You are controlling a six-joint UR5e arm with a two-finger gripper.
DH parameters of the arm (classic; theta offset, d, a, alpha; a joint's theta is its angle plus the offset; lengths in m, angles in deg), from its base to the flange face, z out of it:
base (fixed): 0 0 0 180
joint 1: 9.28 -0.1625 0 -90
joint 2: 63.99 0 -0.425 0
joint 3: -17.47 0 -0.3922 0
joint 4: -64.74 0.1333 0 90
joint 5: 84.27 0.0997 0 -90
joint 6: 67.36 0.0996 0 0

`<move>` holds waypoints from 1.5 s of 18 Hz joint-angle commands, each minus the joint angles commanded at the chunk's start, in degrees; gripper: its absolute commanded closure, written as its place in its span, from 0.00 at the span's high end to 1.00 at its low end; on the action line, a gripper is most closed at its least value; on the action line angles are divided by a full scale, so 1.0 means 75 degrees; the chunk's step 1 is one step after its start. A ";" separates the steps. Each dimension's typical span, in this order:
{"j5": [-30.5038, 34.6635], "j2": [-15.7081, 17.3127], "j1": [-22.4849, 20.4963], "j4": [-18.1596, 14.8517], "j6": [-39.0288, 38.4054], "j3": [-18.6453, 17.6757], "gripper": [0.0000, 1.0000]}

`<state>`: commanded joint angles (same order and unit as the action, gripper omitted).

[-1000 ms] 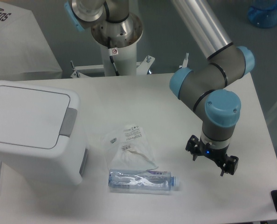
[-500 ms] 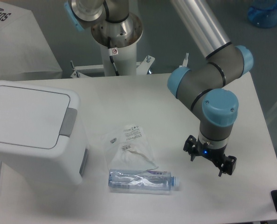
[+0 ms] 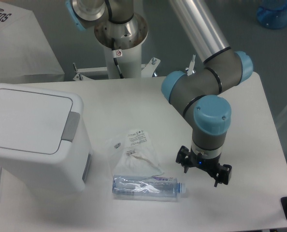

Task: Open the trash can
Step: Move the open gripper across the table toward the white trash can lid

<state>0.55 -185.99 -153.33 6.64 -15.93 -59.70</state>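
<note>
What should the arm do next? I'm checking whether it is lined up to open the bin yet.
Probably keep travelling left toward the trash can. The gripper hangs over the table right of the plastic bottle, well apart from the can. The lid is flat and closed, and its grey tab is untouched, so the gripper should probably end above that tab before pressing.

I see even, cool overhead light, soft shadows under the trash can [image 3: 37,133] and arm [image 3: 204,101]. Picture slightly soft and grainy; mild glare on the table [image 3: 148,99].
</note>
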 joint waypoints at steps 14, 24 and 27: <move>-0.0891 0.1394 0.0878 -0.0094 -0.1723 -0.0387 1.00; -0.1606 0.2695 0.1488 -0.0082 -0.2193 -0.0984 1.00; -0.1618 0.2929 0.1617 -0.0047 -0.2193 -0.1206 1.00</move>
<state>-11.59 -164.02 -141.20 6.29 -32.38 -68.74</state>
